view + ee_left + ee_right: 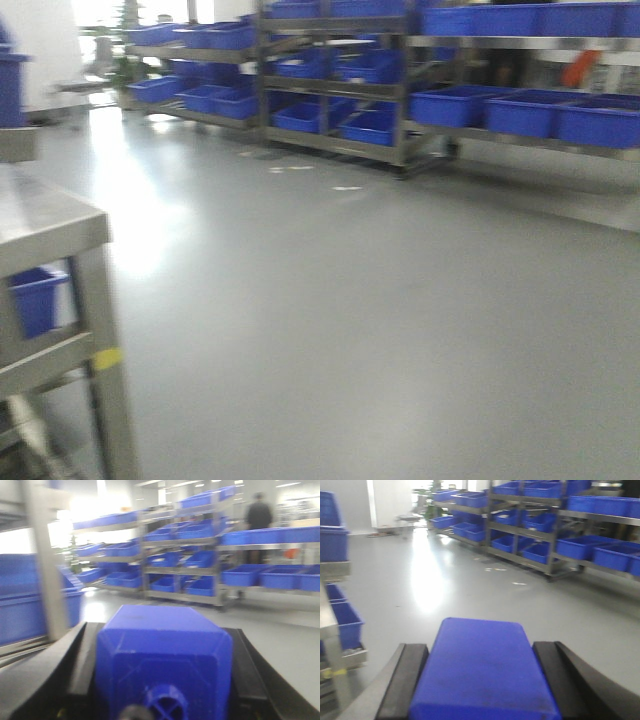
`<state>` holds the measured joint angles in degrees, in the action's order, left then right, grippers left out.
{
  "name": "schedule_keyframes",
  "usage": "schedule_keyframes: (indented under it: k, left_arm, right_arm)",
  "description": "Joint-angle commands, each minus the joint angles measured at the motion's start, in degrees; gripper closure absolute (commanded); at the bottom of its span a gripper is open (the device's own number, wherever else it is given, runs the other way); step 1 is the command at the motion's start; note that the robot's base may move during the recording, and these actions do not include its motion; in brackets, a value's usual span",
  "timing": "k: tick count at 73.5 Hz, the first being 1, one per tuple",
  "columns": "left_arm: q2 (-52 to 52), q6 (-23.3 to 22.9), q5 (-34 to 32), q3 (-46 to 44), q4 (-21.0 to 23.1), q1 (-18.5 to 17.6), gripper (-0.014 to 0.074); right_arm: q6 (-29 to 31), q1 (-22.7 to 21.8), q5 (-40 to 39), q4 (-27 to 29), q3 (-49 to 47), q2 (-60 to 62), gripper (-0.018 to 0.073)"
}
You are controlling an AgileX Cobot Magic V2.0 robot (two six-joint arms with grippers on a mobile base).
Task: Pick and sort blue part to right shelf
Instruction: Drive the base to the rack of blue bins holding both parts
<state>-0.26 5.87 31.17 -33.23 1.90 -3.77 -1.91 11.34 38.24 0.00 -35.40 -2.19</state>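
- A blue part (pixel 162 665) is clamped between the black fingers of the left gripper (pixel 162 630), and a second blue part (pixel 482 672) is gripped likewise by the right gripper (pixel 480 647).
- Transit is judged to be the step in hand, so both grips should be held firm.
- The racks of blue bins (pixel 520 110) at the far right should be approached slowly and squarely, with the steel table (pixel 50 230) at the near left given room.
- Both wrists are pointed forward and roughly level over the grey floor (pixel 350 330); neither arm is seen in the front view.

All three views are blurred. Strong light from the far left is overexposed and puts glare on the floor (pixel 330 320).
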Motion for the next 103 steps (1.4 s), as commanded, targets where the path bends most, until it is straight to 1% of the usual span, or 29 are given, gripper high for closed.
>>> schedule_keyframes:
  k: [1,103]
  left_arm:
    - [1.0,-0.6,-4.8,-1.7,0.3,0.0,0.0284]
    - [1.0,-0.6,-4.8,-1.7,0.3,0.0,0.0284]
  right_arm:
    - [0.1,-0.1,-5.2,-0.6,-1.7,-1.1,0.0343]
    - [0.1,-0.1,-5.2,-0.6,-1.7,-1.1,0.0343]
